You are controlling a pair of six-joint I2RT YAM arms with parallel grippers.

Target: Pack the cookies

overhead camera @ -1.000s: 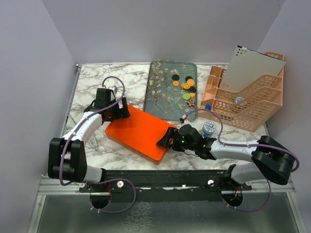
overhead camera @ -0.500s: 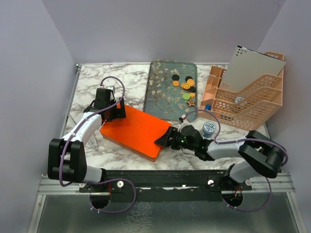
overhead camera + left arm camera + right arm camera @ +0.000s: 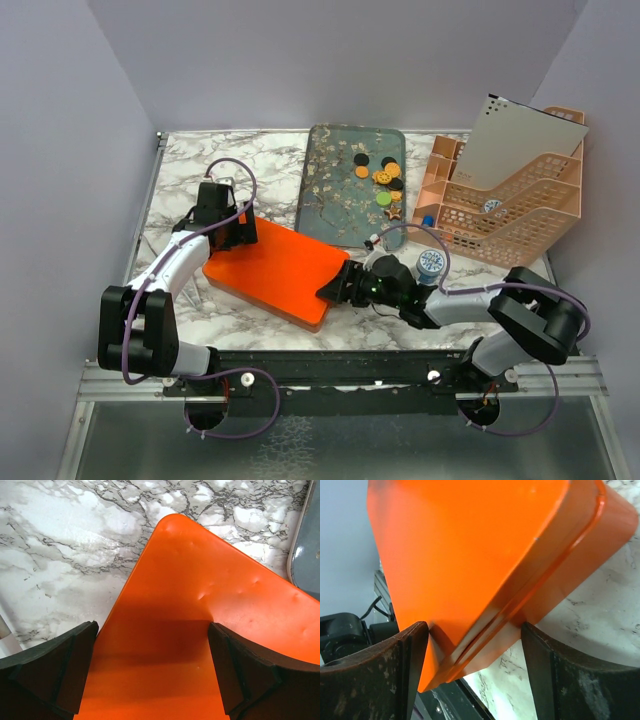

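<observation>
Marble table [image 3: 185, 175], walled on three sides. Orange box [image 3: 270, 268] sits left of centre toward the near edge, lid on; the seam shows in the right wrist view. Its long axis runs diagonally, from the far-left corner toward the near-right corner.

Left gripper [image 3: 228, 228] straddles the box's far-left corner, jaws spread wide with one finger by the box's left edge and the other over the lid. Right gripper [image 3: 340, 287] straddles the opposite near-right corner, fingers [image 3: 380, 675] touching either side of the lid seam. So there's one at each end of the diagonal; whether either is gripping the box, and how tightly, can't be told from here.

Cookies [image 3: 380, 180] aren't in the box. They're bunched on the right half of the grey-blue tray [image 3: 325, 200] at the far edge, mid-table. Mostly orange and black, one green, one brown star.

Key relation: the cookies lie beyond the box, toward the far-right, well apart from both grippers. The right arm is clearly nearer, since the tray's near edge sits just past its wrist. The left arm would have to reach across the box.

My call: the box has to be opened before any cookie moves. The right arm then suits picking and the left suits holding the box steady.

Small blue-and-white tin [image 3: 431, 263] sits right beside the right forearm and the pink basket [image 3: 510, 225] is at the far-right corner, so both are swing risks.
</observation>
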